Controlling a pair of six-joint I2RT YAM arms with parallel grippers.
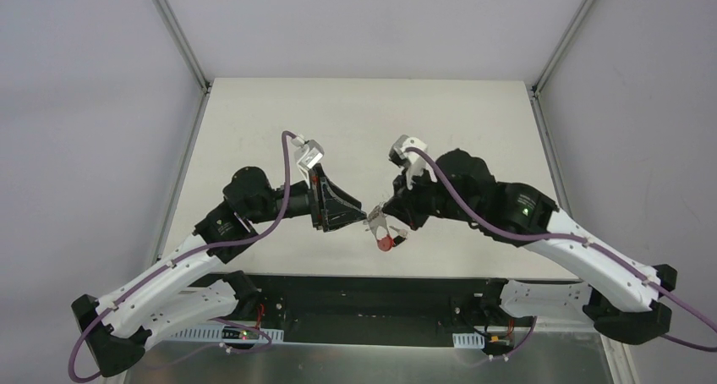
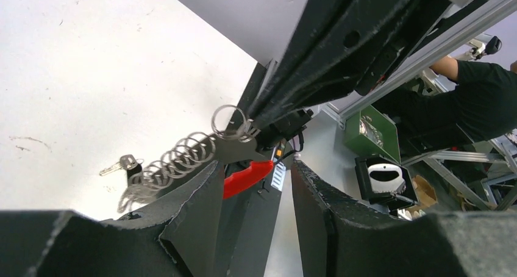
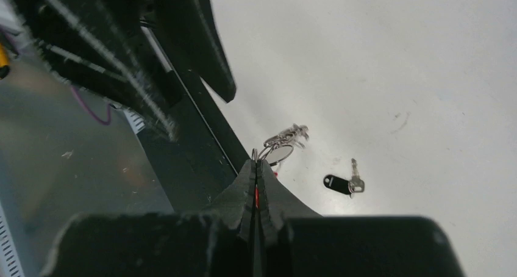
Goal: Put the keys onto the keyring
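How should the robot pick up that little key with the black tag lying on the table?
Probably at the wide head of the key, beside the black tag, coming straight down from above. It lies flat on the table, so nothing sticks up to grab from the side; a pinch across the head looks easiest.

We see a keyring (image 2: 183,158) of shiny silver wire loops joined to a bright red piece (image 2: 247,176). A silver key (image 3: 355,178) bears a glossy black tag (image 3: 336,183). The table (image 1: 355,122) is off-white with faint grey scuffs. Purple cables (image 1: 289,177) run along black-and-white arms (image 1: 169,278).
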